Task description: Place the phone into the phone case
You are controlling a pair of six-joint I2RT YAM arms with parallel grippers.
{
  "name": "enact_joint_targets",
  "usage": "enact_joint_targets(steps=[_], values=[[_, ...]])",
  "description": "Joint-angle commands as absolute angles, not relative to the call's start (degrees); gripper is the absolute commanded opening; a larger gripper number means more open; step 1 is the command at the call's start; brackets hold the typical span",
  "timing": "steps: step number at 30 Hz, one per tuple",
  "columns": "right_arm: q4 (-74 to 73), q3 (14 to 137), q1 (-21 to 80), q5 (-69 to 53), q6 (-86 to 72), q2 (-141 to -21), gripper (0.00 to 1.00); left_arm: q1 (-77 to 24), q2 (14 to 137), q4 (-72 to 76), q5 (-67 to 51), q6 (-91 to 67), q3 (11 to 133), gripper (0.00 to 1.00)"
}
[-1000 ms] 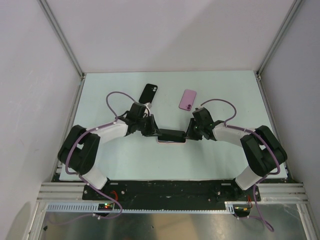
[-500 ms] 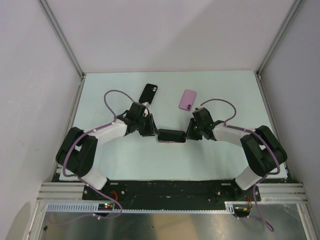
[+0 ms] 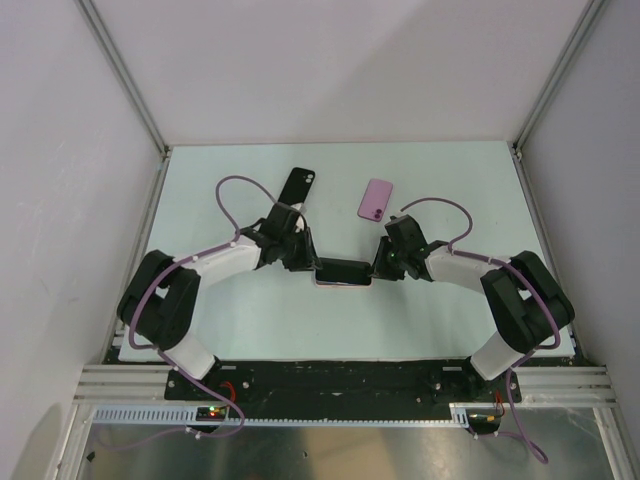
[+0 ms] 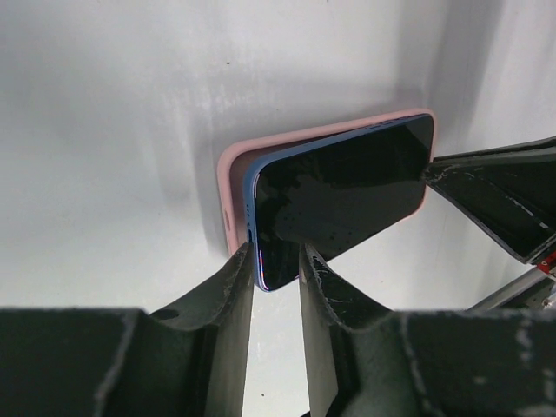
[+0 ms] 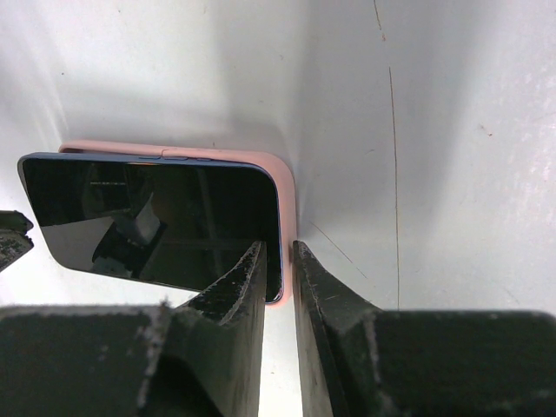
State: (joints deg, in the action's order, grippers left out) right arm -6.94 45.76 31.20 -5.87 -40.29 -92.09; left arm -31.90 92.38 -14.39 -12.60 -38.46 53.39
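Since half a second ago our left arm [image 3: 225,262] has shifted slightly, and the loop of its purple cable [image 3: 240,179] has swung a little to the right. The phone, the case and our right arm [image 3: 460,268] lie where they were.

At the near edge both arms rise from a black mounting bar [image 3: 330,378] and fold inward, meeting at the middle of the pale tabletop [image 3: 460,190]. Between them lies the phone [image 3: 343,269], screen up, its long axis running left to right, on the pink phone case [image 4: 227,178].

In the left wrist view, the phone's blue-edged left end sits askew on the case, with pink showing beyond it on the left and far sides, so that end does not look seated. The left jaws stand a narrow gap apart with the phone's near left corner in the gap. We cannot tell whether they pinch it.

In the right wrist view, the right end of the phone lies inside the case rim. The right jaws are likewise a narrow gap apart, one finger over the screen's near right corner and the other just outside the pink rim. Whether they press on anything we cannot tell.

Farther back, well apart from the jaws, a black phone-shaped item [image 3: 298,186] lies to the left and a mauve one [image 3: 376,199] to the right, each with a camera corner showing.
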Motion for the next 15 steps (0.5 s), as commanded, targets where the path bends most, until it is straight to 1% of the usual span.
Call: enact_joint_targets(steps=[1, 8, 15], values=[[-6.53, 45.09, 31.53, -7.09, -39.68, -92.58, 0.22, -32.49, 91.99, -15.13, -9.23, -36.55, 55.15, 0.32], [-6.52, 45.34, 31.61, -7.12, -39.85, -93.05, 0.22, -33.19, 93.18, -15.52, -8.68, -36.09, 55.59, 0.31], [-6.58, 45.44, 31.61, -7.16, -39.78, -93.33, 0.22, -34.3, 94.66, -15.44, -9.1, -36.52, 56.31, 0.25]])
